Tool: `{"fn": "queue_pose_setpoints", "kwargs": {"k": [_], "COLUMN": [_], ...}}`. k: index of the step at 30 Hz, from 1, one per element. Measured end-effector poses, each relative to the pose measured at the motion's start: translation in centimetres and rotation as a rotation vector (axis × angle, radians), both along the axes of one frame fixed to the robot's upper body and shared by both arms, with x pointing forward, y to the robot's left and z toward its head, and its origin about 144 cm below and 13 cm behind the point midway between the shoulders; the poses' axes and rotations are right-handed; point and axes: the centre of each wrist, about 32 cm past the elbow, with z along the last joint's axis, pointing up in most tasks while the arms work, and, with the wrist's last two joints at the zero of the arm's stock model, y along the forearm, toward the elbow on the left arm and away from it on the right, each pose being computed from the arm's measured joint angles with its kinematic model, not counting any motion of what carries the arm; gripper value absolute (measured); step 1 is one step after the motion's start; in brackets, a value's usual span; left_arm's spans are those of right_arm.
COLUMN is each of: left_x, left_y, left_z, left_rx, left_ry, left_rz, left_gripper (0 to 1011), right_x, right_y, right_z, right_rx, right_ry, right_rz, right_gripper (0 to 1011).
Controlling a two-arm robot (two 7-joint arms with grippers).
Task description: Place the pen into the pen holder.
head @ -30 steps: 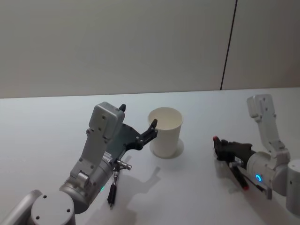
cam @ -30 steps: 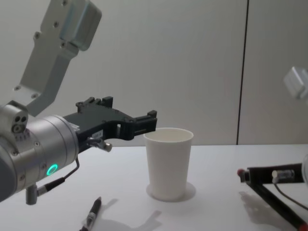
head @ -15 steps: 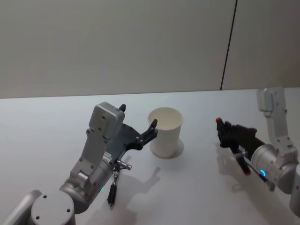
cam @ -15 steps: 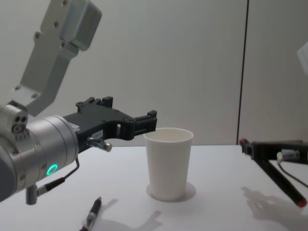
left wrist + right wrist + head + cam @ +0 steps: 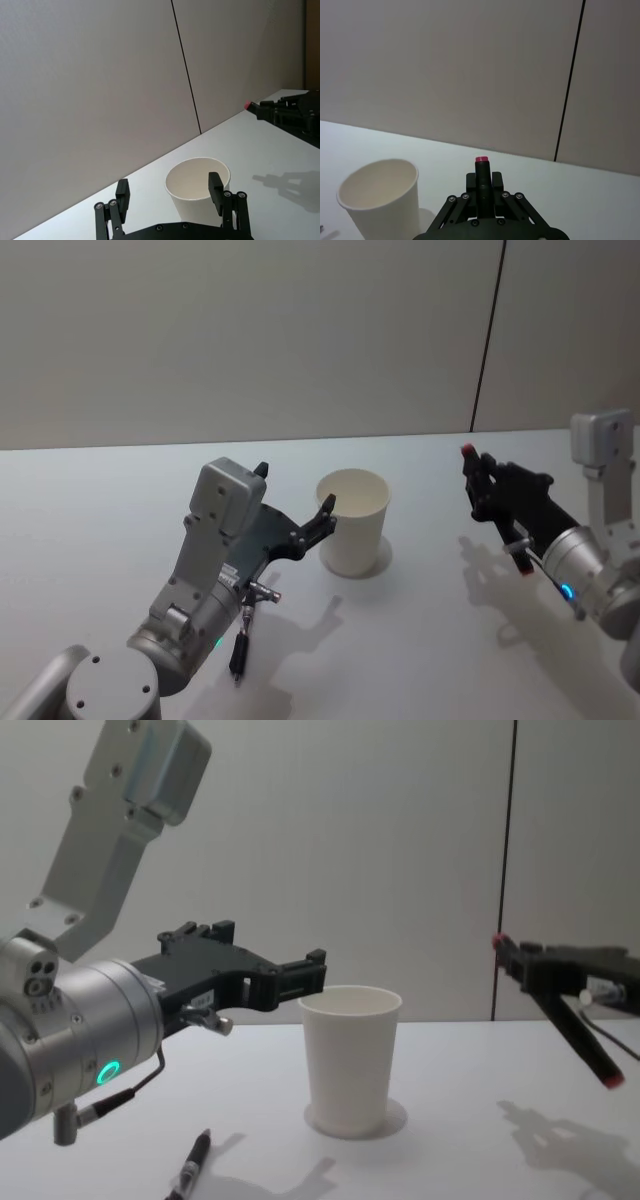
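Firstly, head view: we log the left claw (image 5: 296,488), fingers spread wide with nothing between them; the pen holder (image 5: 352,522) stands upright on the table (image 5: 120,490) just beside its right fingertip. A spare pen (image 5: 238,650) lies on the table below that claw. The right claw (image 5: 480,485) pinches the pen (image 5: 512,540); the pen holder stands well apart to its left.
Left wrist view: we list the left claw (image 5: 169,189) gaping, the pen holder (image 5: 197,187) just ahead, partly behind one finger.
Right wrist view: right claw (image 5: 482,180) clamped on the pen (image 5: 481,170), red end jutting past the fingertips; pen holder (image 5: 377,205) ahead, off to one side.
Chest view: we note the pen (image 5: 575,1030) slanting down from the right claw (image 5: 520,960); left claw (image 5: 272,945) level with the rim of the pen holder (image 5: 350,1060).
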Motion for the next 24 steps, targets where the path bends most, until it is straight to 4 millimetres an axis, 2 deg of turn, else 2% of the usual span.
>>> {"fn": "queue_pose_setpoints", "kwargs": {"k": [13, 24], "left_x": [0.0, 0.0], "left_y": [0.0, 0.0], "left_z": [0.0, 0.0], "left_rx": [0.000, 0.000], "left_ry": [0.000, 0.000], "left_rz": [0.000, 0.000], "left_gripper": [1004, 1004], "right_x": [1.8, 4.2], "right_y": [-0.2, 0.1], "right_z": [-0.2, -0.3], "right_rx": [0.058, 0.122], "right_ry": [-0.205, -0.343], "right_rz": [0.133, 0.298], "right_gripper": [170, 169]}}
